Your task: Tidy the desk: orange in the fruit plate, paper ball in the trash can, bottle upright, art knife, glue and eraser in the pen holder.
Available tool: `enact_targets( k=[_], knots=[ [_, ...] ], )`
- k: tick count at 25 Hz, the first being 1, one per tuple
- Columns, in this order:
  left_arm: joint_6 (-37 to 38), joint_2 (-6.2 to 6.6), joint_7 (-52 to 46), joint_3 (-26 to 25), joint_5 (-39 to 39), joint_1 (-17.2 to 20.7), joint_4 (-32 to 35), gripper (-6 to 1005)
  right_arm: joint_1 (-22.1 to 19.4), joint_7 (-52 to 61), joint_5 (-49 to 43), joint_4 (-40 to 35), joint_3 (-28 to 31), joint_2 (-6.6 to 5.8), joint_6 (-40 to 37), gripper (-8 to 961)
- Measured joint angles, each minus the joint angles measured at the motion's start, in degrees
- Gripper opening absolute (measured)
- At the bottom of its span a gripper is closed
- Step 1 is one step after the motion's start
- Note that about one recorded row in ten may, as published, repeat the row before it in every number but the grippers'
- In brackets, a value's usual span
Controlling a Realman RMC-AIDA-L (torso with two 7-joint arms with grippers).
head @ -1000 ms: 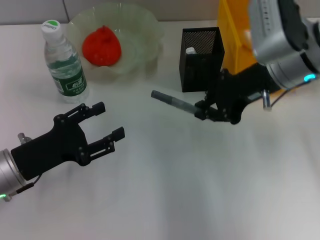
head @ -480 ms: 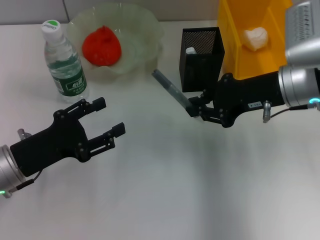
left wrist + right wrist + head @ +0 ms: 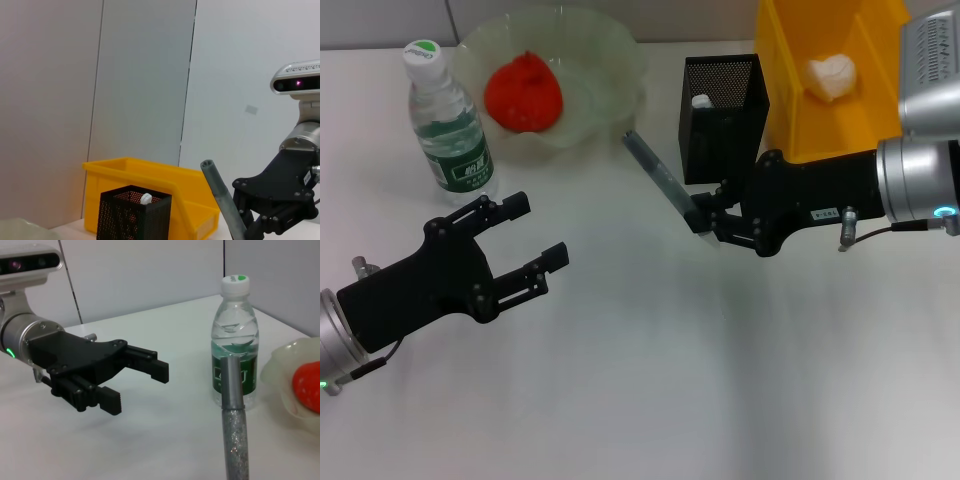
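Since the last look, right gripper has drawn slightly nearer and left, and the grey art knife it clamps now stands steeper, free end pointing toward the far left. Knife is clear of the table, just left of the black mesh pen holder; not inside it. Gripper body sits just in front of the holder, arm running off to the right.

Pen holder already has a small white item showing at its rim; cannot tell which item. Behind and right of it, yellow trash can with the paper ball inside.

Left gripper hovers over the near-left table, fingers spread wide, holding nothing, barely shifted. Far left: bottle upright, green-and-white cap up. Right of it, orange sits in the translucent fruit plate.
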Motion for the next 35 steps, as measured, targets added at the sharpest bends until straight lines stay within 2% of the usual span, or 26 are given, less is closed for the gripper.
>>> enact_targets(
  k=[5, 10, 11, 14, 16, 23, 26, 30, 35],
  knots=[
    [-0.5, 0.02, 0.1, -0.1, 0.0, 0.0, 0.0, 773, -1.0, -3.7, 0.0, -2.9, -1.6, 0.05, -0.4, 132],
    [-0.7, 0.04, 0.5, -0.9, 0.1, 0.0, 0.0, 773, -4.1, -7.9, -0.2, -10.6, -1.6, 0.06, -0.2, 132],
    [-0.7, -0.01, 0.6, -1.4, 0.1, 0.0, -0.1, 773, -5.4, -9.4, -0.1, -14.3, -1.0, 0.05, 0.1, 132],
    [-0.8, -0.16, 0.7, -2.3, 0.3, 0.0, -0.3, 773, -6.1, -10.7, -0.1, -17.2, -0.1, 0.06, 0.4, 132],
    [-0.9, -0.34, 0.9, -2.7, 0.2, 0.0, -0.4, 773, -6.4, -12.9, -0.9, -20.7, 2.5, -0.02, 1.2, 132],
    [-2.1, -1.17, 4.4, -3.7, 0.3, 0.0, -0.5, 773, -6.6, -18.9, -5.0, -25.5, 4.2, -0.05, 7.3, 132],
    [-2.2, -1.48, 5.4, -3.7, 0.3, -0.1, -0.5, 773, -7.3, -24.0, -8.9, -28.2, 2.6, 0.20, 13.2, 132],
    [-2.2, -1.53, 5.4, -3.8, 0.1, -0.1, -0.4, 773, -8.4, -26.7, -11.8, -31.9, 0.4, 0.24, 16.6, 132],
    [-2.3, -1.54, 5.7, -4.6, 0.0, -0.1, -0.4, 773, -10.9, -29.3, -21.0, -37.8, -6.0, 0.34, 23.9, 132]
  ],
)
